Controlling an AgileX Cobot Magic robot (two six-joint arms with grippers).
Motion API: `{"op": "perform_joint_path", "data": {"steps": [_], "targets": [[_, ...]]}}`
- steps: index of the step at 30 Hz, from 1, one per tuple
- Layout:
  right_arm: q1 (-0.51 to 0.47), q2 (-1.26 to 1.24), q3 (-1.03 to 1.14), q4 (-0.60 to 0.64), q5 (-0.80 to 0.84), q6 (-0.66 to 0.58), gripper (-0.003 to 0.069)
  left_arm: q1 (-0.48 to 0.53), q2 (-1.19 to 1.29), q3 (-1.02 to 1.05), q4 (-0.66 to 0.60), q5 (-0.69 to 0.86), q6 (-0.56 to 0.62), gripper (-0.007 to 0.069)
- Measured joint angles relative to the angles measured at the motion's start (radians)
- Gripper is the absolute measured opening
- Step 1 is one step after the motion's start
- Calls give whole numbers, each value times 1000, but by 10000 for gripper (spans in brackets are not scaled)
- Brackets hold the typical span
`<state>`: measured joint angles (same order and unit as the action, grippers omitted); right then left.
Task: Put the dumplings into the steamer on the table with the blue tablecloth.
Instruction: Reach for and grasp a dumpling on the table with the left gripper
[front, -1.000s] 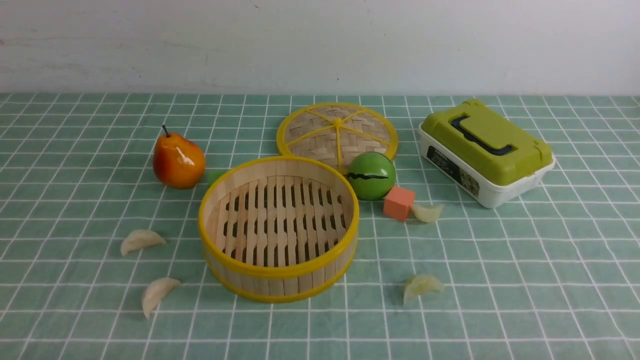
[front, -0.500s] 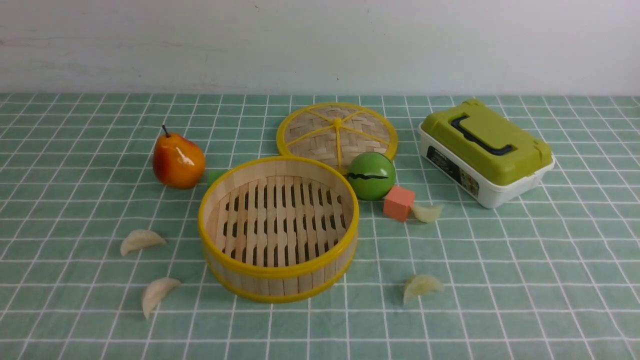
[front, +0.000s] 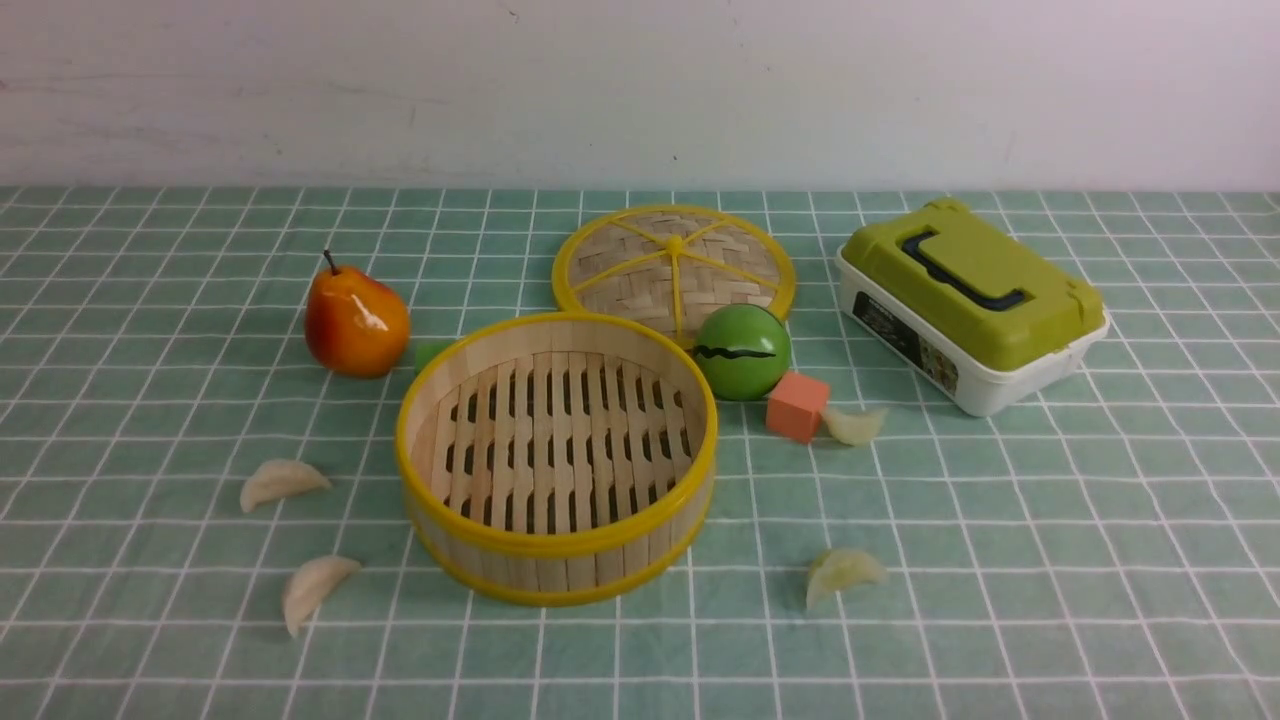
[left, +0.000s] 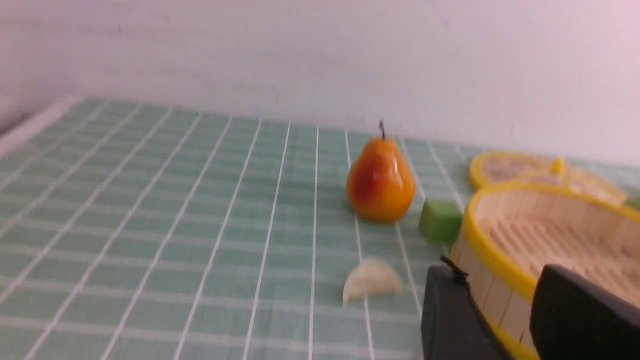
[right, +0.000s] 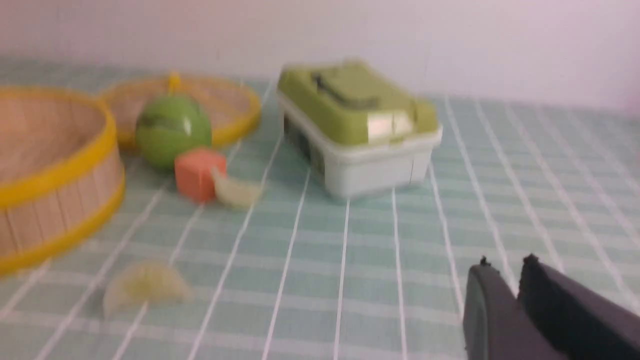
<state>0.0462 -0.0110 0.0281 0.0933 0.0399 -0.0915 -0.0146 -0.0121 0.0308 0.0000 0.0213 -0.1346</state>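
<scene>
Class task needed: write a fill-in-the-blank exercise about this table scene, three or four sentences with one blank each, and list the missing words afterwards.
1. The number of dumplings lying on the tablecloth, outside the steamer, is ____.
2. The orange-red fruit left of the steamer is a ____.
3. The woven lid lies flat ____ the steamer, towards the wall.
4. The box with the black handle has a top coloured ____.
Missing words: four; pear; behind; green.
</scene>
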Motion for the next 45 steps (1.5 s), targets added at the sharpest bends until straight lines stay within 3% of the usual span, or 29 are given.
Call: {"op": "perform_joint_path", "data": {"steps": [8,11,16,20,22,26,29,32,33,36,38,41,45], "targets": [[0,0,0,-1,-442,9,112,0,0,0,0,-381,24,237],[0,0,0,9,-619,109,115,0,0,0,0,-530,-76,237],[0,0,-2,66,-706,239,113,0,0,-17,-51,-615,-267,235],[0,0,-74,81,-631,280,64,0,4,-184,-72,-453,-295,176],[0,0,-158,81,-539,268,8,0,51,-327,-72,-328,-241,106],[0,46,-298,73,-369,194,-12,0,205,-513,-73,-188,-163,-11],[0,114,-373,56,-250,92,-10,0,345,-602,-92,-85,-162,-14],[0,254,-422,51,-50,-75,-8,0,588,-736,-128,248,-185,-14],[0,262,-423,51,-40,-81,-8,0,601,-742,-129,269,-185,-14],[0,410,-440,54,202,-133,-5,0,814,-844,-178,584,-134,-14],[0,480,-451,76,344,-139,-5,0,907,-884,-214,695,-87,-14],[0,591,-467,155,508,-143,-5,0,1064,-932,-275,796,18,-14],[0,675,-471,279,563,-188,-4,-4,1224,-985,-311,822,122,-8]]}}
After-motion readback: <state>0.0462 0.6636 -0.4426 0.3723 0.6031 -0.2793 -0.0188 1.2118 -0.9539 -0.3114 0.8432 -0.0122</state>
